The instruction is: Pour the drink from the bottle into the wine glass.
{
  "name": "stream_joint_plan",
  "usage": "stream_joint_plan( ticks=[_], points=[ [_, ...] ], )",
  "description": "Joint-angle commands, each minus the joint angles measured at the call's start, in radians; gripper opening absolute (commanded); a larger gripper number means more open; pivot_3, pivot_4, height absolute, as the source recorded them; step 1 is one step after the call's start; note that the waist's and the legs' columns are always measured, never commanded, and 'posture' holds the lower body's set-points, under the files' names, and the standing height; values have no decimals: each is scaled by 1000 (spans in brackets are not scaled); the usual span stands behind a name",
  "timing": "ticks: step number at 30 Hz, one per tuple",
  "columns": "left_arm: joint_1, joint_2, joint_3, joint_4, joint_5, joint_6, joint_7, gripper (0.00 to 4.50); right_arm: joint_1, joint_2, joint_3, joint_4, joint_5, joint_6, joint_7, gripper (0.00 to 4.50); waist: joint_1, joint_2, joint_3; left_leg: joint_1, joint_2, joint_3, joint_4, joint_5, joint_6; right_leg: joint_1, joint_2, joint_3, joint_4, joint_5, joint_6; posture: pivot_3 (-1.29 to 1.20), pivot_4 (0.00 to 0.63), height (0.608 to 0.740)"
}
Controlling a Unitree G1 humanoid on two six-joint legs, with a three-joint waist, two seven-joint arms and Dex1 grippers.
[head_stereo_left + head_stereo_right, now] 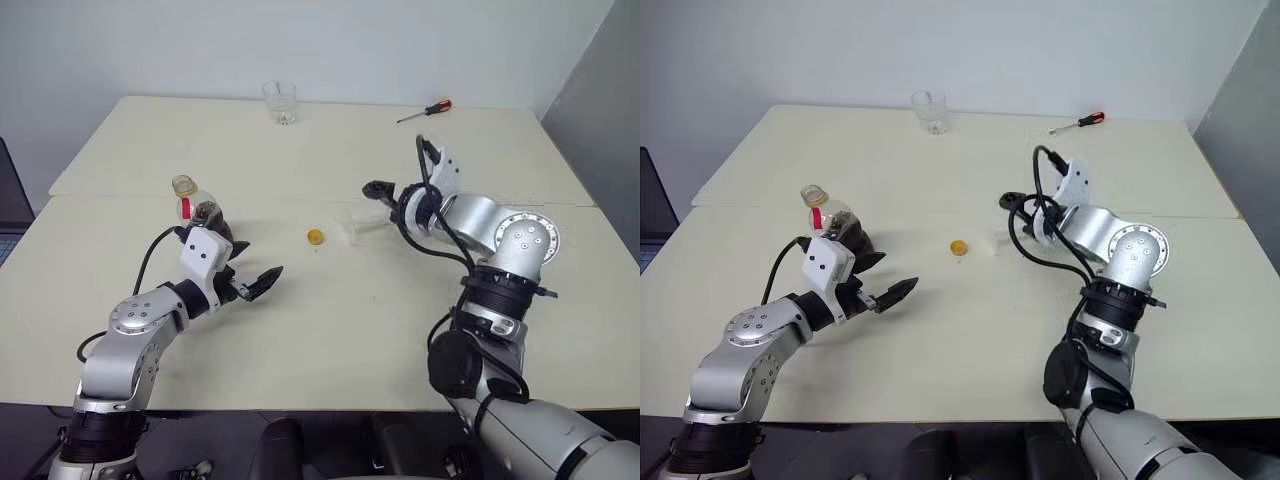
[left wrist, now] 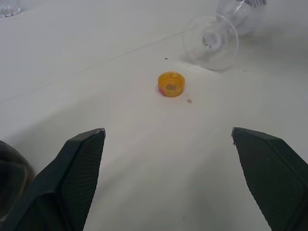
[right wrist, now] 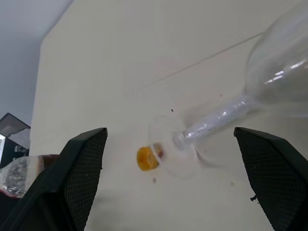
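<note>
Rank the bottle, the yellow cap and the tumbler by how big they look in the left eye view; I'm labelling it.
1. Bottle, partly hidden behind the left arm.
2. Tumbler, close in size but farther away, so unsure.
3. Yellow cap, clearly smallest.

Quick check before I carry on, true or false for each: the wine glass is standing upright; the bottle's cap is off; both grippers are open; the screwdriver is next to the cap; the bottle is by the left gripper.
1. The wine glass stands upright. False: it lies on its side on the table.
2. The cap is off the bottle. True.
3. Both the left gripper and right gripper are open. True.
4. The screwdriver lies next to the cap. False: it is at the table's far edge.
5. The bottle stands by the left gripper. True.
</note>
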Motion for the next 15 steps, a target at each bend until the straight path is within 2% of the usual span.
stream_joint_plan(
  ticks=[1, 5, 10, 12, 15],
  points=[
    [-3, 0, 6, -9, 7, -24, -4, 4479, -38, 66, -68, -22, 65, -21, -113, 4500, 0, 0, 0, 0, 0, 0, 0, 0, 0, 0, 0, 0, 0, 0, 0, 0, 150, 740],
    [-2, -4, 3, -9, 6, -26, -4, 4479, -7, 40, 14, -47, 52, 20, -86, 4500, -1, 0, 0, 0, -1, 0, 0, 0, 0, 0, 0, 0, 0, 0, 0, 0, 150, 740],
    [10, 2, 13, -9, 5, -29, -6, 4479, -27, -96, 190, -127, 13, 122, 45, 4500, -4, 0, 0, 0, 0, 0, -1, 0, 0, 0, 2, 0, 0, 0, 0, 0, 150, 740],
    [6, 1, 11, -7, 6, -28, -5, 4479, -40, -177, 295, -163, 15, 172, 146, 4500, -2, 0, 0, 0, 0, 0, -1, 0, 0, -1, 2, 0, 0, -1, -1, 0, 150, 740],
    [-2, -5, 2, -1, 8, -31, -4, 4479, -19, -359, 525, -214, -2, 179, 357, 4500, 1, 0, 0, 0, 0, 0, -1, 0, 0, 0, 2, 0, -1, -1, -1, 0, 150, 740]
  ],
)
